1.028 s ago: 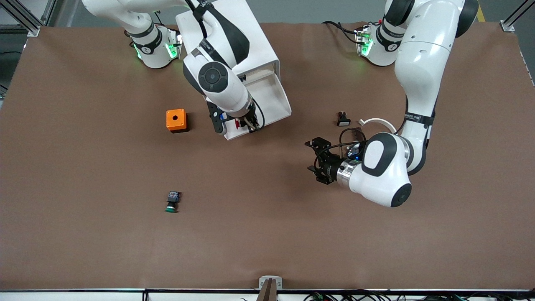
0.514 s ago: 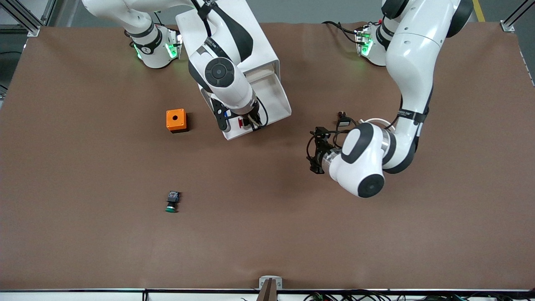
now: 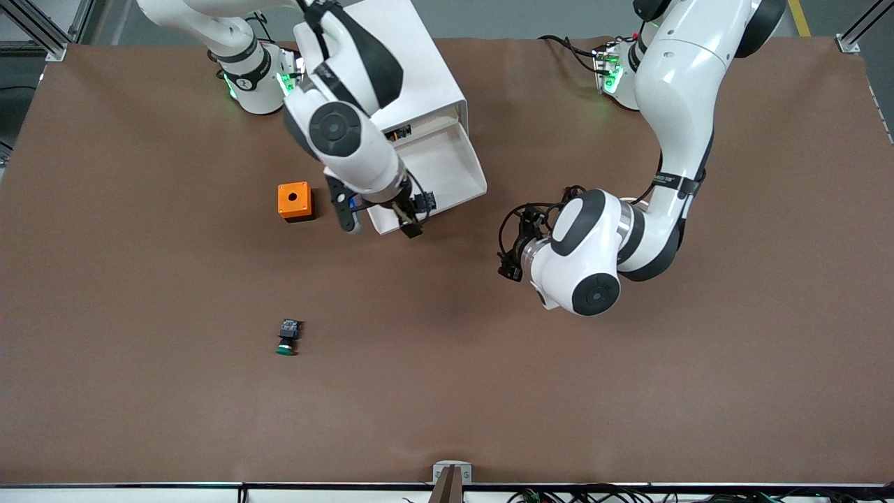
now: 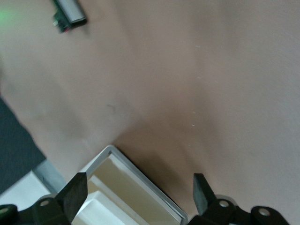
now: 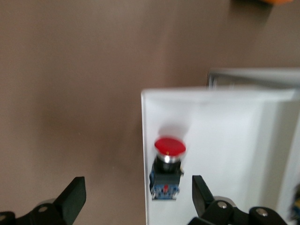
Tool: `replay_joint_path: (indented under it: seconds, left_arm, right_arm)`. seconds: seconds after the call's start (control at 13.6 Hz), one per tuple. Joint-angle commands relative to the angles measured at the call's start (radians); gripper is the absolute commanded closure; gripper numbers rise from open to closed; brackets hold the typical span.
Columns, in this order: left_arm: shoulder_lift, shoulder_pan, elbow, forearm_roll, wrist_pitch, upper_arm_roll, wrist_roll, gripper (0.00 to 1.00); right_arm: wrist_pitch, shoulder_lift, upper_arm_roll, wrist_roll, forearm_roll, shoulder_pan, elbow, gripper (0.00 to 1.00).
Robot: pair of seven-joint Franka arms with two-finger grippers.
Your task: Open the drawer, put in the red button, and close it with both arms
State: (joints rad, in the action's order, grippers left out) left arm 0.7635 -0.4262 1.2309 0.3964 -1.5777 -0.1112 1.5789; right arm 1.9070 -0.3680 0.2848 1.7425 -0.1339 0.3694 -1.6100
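Here, my right pincer (image 3: 412, 225) hangs over the front edge of the open drawer (image 3: 447, 164), its two black fingers (image 5: 70, 199) spread wide and holding nothing. The red button (image 5: 168, 168) lies in the drawer's white tray, just inside the front wall, red cap pointing away from my wrist and blue-grey terminal end toward it. From the front camera only that blue-grey end (image 3: 427, 200) peeks out beside my wrist. The drawer sticks out of the white cabinet (image 3: 391, 63), which stands on the brown table (image 3: 628, 391) near my right arm's base.

My left pincer (image 3: 513, 248) hovers over bare table toward the left arm's end, apart from the drawer, fingers (image 4: 75, 192) also spread wide and empty. Its wrist view shows a corner of the drawer (image 4: 140, 187) between the fingertips.

An orange box (image 3: 294, 201) sits beside the drawer toward the right arm's end. A green-capped switch (image 3: 287, 337) lies nearer the front camera
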Motion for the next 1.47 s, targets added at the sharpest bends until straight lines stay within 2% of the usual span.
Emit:
replay_joint_path:
  seconds: [0.0,0.15,0.29,0.51,0.66,1.1,1.25,1.4]
  left_arm:
    - [-0.015,-0.065,0.013,-0.089,-0.092,0.001,-0.103,0.01]
    - [-0.015,-0.089,0.013,-0.131,-0.131,0.001,-0.187,0.01]
    - [-0.016,-0.118,0.015,-0.132,-0.148,0.001,-0.256,0.01]
    - [-0.015,-0.189,0.018,-0.221,-0.208,0.001,-0.264,0.0]
    - [-0.013,-0.244,0.022,-0.302,-0.226,-0.01,-0.289,0.0]
    - [-0.013,-0.339,0.024,-0.315,-0.252,-0.019,-0.315,0.0]
    - [-0.013,-0.374,0.024,-0.309,-0.252,-0.019,-0.297,0.0]
    - [-0.015,-0.387,0.027,-0.257,-0.251,-0.044,-0.277,0.0]
  right_arm:
    - [-0.165,0.006,0.011,-0.249,0.005,-0.119,0.112,0.0]
    - [-0.209,0.008,0.007,-0.479,0.028,-0.176,0.154,0.0]
    - [-0.322,0.009,0.004,-0.77,0.103,-0.223,0.203,0.0]
    - [-0.353,0.017,-0.016,-0.924,0.105,-0.329,0.239,0.0]
    - [-0.341,0.063,-0.036,-1.051,0.105,-0.377,0.233,0.0]
    - [-0.341,0.158,-0.229,-1.444,0.091,-0.374,0.214,0.0]
    - [-0.341,0.208,-0.306,-1.54,0.021,-0.368,0.177,0.0]
    - [-0.327,0.274,-0.366,-1.566,0.019,-0.319,0.112,0.0]
